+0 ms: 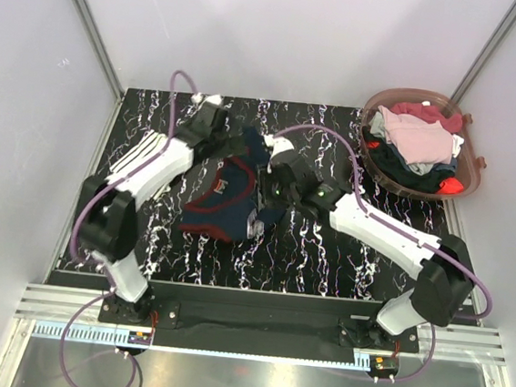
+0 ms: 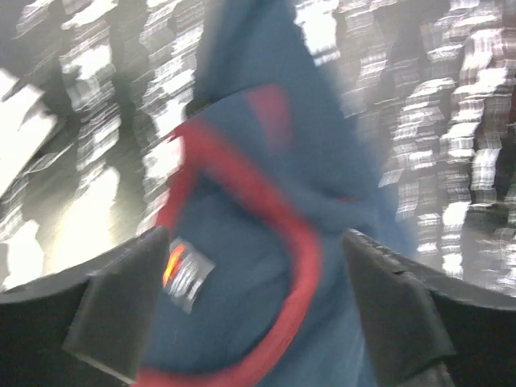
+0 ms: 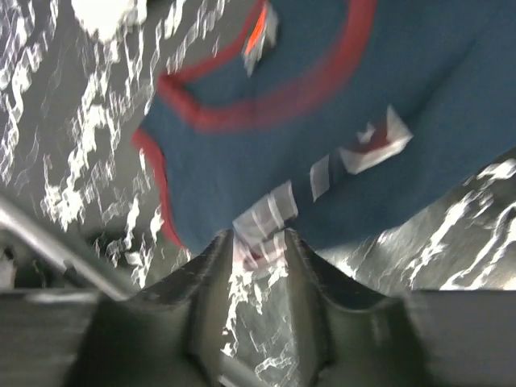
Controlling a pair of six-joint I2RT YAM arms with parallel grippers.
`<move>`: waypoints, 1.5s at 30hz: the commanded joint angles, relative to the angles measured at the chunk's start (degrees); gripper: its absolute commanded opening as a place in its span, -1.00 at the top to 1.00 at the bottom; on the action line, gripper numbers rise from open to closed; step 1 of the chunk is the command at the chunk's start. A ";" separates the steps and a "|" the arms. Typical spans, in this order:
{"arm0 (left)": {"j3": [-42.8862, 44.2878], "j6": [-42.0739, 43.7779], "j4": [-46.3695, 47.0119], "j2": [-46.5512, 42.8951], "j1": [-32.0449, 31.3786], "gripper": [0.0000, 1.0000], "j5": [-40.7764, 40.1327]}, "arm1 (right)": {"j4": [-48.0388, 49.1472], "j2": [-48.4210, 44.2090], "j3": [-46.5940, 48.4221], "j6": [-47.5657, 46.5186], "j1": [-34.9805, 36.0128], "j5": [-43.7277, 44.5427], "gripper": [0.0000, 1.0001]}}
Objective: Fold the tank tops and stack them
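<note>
The navy top [image 1: 224, 199] is laid on the counter [image 1: 325, 255], probably for folding. Over its neckline the left fingers [image 2: 121, 314] are held wide, empty. The right fingers [image 3: 205, 298] are barely parted at its hem, also empty.

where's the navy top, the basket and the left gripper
navy top [image 1: 223, 204], top view, middle of its body
basket [image 1: 476, 164], top view, right rim
left gripper [image 2: 254, 242], left wrist view, midway between its fingertips
</note>
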 commanded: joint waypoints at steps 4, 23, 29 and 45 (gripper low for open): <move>-15.18 -2.92 -1.17 -16.25 2.47 -0.98 -7.31 | -6.80 7.36 14.32 -2.89 -1.83 10.09 0.01; -43.49 -12.85 1.29 -29.45 3.88 -0.58 -3.96 | -0.91 7.02 2.56 0.36 -16.86 -2.65 0.03; -45.69 -15.92 3.04 -26.91 6.43 -0.43 -2.39 | 0.93 8.43 0.89 1.32 -18.79 -3.00 0.03; -46.84 -18.22 5.07 -24.51 6.52 1.00 -1.93 | 4.71 8.60 -3.16 2.38 -20.46 -4.41 0.02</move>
